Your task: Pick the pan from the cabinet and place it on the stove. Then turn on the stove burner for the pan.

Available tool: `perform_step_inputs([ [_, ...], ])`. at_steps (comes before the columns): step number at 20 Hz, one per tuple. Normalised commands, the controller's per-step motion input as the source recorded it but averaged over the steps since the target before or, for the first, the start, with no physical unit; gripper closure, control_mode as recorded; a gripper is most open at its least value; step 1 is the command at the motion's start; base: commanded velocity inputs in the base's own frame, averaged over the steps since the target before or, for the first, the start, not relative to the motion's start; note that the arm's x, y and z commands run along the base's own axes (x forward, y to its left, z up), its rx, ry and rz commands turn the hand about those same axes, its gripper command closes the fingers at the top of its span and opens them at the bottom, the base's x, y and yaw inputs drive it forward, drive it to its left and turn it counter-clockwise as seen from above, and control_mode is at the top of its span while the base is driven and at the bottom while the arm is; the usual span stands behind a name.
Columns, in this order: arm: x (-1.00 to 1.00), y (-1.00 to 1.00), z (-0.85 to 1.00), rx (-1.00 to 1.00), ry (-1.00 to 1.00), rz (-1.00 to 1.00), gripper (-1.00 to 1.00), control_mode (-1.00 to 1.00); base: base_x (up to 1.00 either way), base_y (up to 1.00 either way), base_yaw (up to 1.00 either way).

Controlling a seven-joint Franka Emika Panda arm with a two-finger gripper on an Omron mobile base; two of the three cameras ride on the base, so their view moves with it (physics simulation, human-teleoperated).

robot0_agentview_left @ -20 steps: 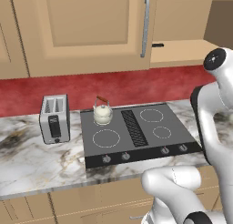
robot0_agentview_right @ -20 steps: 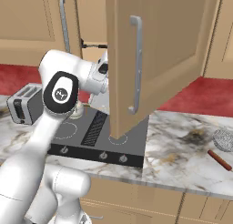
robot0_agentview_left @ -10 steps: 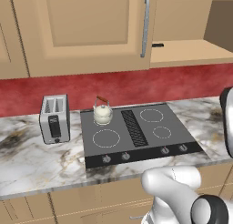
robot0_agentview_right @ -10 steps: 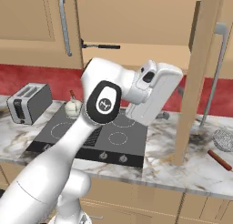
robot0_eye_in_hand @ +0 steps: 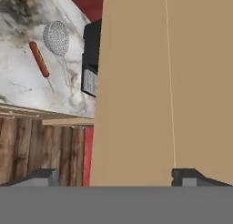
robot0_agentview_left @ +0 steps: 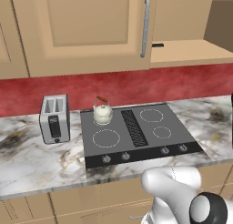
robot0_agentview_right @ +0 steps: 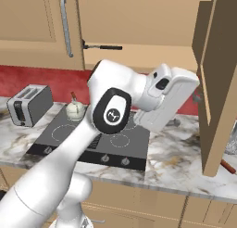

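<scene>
Red backsplash [robot0_agentview_left: 136, 84] runs behind a marble countertop [robot0_agentview_left: 36, 157]; tan base cabinets [robot0_agentview_left: 91, 202] stand below; wood-plank floor [robot0_eye_in_hand: 41, 152].

A kitchen — stove [robot0_agentview_left: 136, 129], toaster [robot0_agentview_left: 54, 118], kettle [robot0_agentview_left: 102, 113], marble counter [robot0_agentview_left: 36, 159], tan cabinet [robot0_agentview_left: 86, 29].

Pan [robot0_agentview_right: 102, 47] on cabinet [robot0_agentview_left: 191, 52] shelf — handle alone shows, bowl hidden behind closed door. Stove [robot0_agentview_right: 69, 134] middle partly masked by arm. Open door right of stove cut by frame edge. Tool [robot0_eye_in_hand: 116, 175] — fingertips alone visible, spread wide against tan panel.
</scene>
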Motion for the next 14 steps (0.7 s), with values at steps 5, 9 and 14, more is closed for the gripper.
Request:
perform_step_inputs([
  [5, -0.38, 0.96, 0.0, 0.0, -0.12, 0.0, -1.0, -1.0, 0.0, 0.0, 0.0],
  [9, -0.22, 1.0, 0.0, 0.0, -0.14, 0.0, -1.0, -1.0, 0.0, 0.0, 0.0],
  [14, -0.17, 1.0, 0.0, 0.0, -0.16, 0.0, -1.0, -1.0, 0.0, 0.0, 0.0],
])
